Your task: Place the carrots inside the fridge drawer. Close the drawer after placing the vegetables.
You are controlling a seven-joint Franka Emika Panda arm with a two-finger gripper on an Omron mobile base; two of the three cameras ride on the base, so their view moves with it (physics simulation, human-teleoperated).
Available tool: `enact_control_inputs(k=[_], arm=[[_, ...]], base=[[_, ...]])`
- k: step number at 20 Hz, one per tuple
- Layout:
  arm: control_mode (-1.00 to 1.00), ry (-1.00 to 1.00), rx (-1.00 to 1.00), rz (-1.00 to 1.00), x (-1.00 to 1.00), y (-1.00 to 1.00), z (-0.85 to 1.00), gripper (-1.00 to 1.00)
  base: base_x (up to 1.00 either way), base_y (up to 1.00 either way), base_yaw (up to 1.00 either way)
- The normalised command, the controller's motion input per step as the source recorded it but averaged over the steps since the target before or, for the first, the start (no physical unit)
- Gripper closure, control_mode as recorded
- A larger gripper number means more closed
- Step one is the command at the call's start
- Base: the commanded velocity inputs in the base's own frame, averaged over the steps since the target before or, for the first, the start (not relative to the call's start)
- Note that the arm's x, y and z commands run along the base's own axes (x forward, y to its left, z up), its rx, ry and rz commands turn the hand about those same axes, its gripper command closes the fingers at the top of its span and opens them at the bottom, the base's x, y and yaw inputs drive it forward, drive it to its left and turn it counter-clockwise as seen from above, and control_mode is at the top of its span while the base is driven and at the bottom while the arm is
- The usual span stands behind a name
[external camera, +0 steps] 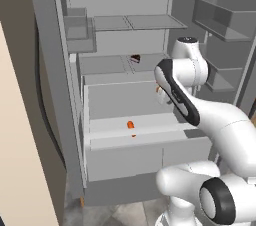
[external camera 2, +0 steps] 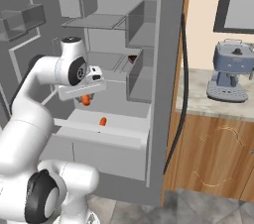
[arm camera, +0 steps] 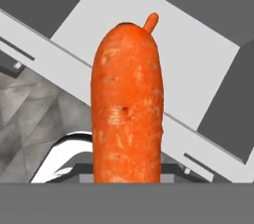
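The fridge drawer (external camera: 100, 142) (external camera 2: 94, 135) is pulled out, a wide pale grey bin with a white rim. One carrot (external camera: 130, 125) (external camera 2: 102, 121) lies on its floor. My gripper (external camera: 159, 92) (external camera 2: 86, 97) hangs above the drawer, shut on the other carrot (external camera 2: 86, 100) (arm camera: 128, 104). In the hand view the held carrot hides the fingertips, and the tip of the lying carrot (arm camera: 150, 20) peeks out behind it over the drawer floor (arm camera: 193, 64).
Both fridge doors stand open, with door bins (external camera: 220, 20) (external camera 2: 22, 20) on the sides and flat shelves (external camera: 135, 21) above the drawer. A small dark item (external camera: 135, 58) sits on a shelf. A coffee machine (external camera 2: 230, 72) stands on the counter to the right.
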Motion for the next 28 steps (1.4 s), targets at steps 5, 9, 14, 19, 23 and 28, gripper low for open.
enact_control_inputs(k=[5, 9, 14, 19, 23, 28], arm=[[-1.0, 0.0, -0.04, 0.0, 0.0, -0.1, -0.34, 1.0], [-1.0, 0.0, -0.13, 0.0, 0.0, -0.01, -0.43, 1.0], [-1.0, 0.0, -0.06, 0.0, 0.05, 0.01, -0.34, 1.0], [-1.0, 0.0, 0.0, 0.1, 0.51, -0.07, -0.12, 1.0], [-1.0, 0.02, 0.01, 0.16, 0.82, -0.11, -0.39, 1.0], [-1.0, 0.12, 0.0, 0.16, 0.62, -0.11, -0.51, 1.0]], base=[[0.0, 0.0, 0.0], [0.0, 0.0, 0.0], [0.0, 0.0, 0.0], [0.0, 0.0, 0.0], [0.0, 0.0, 0.0], [0.0, 0.0, 0.0]])
